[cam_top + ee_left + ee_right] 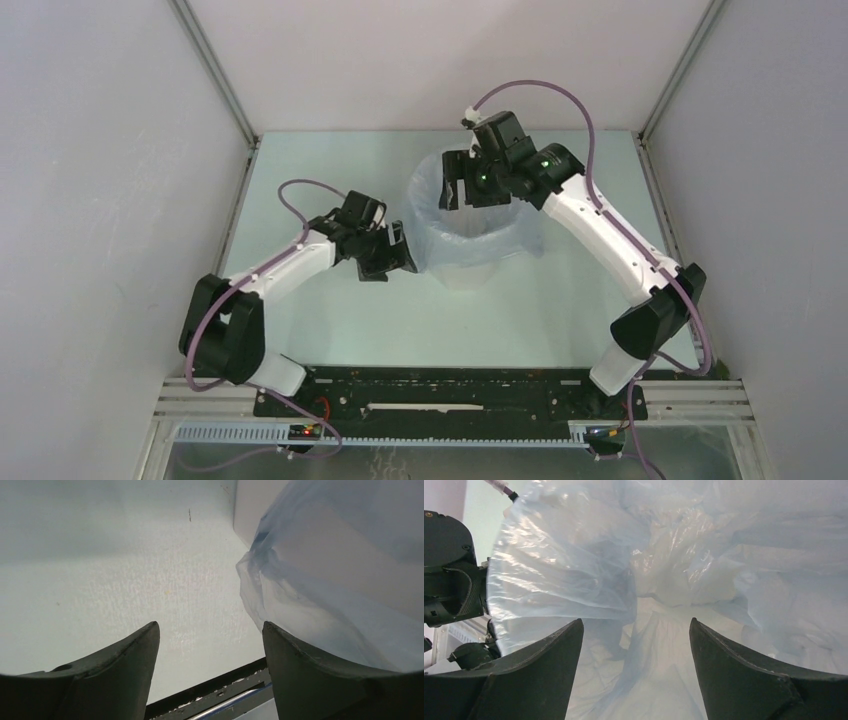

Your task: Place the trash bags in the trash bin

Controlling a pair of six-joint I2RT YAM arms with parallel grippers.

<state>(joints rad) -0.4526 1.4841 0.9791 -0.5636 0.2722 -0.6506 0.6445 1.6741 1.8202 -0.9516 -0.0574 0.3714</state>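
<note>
The pale-blue translucent trash bag [432, 205] is draped over and into the white trash bin [470, 272] in the middle of the table; only the bin's lower front wall shows below the film. My right gripper [455, 188] hovers open over the bin's mouth, and in its wrist view it [636, 630] looks down into the wrinkled bag [664, 580] with nothing between the jaws. My left gripper [400, 255] is open and empty, just left of the bin. In its wrist view it [210, 632] has the bag's outer film [340, 580] right by the right finger [300, 665].
White enclosure walls stand on the left, right and back. The pale table top [330, 320] stretches left and in front of the bin. A black base rail [450, 395] runs along the near edge. The left arm's wrist [449, 580] shows beside the bag in the right wrist view.
</note>
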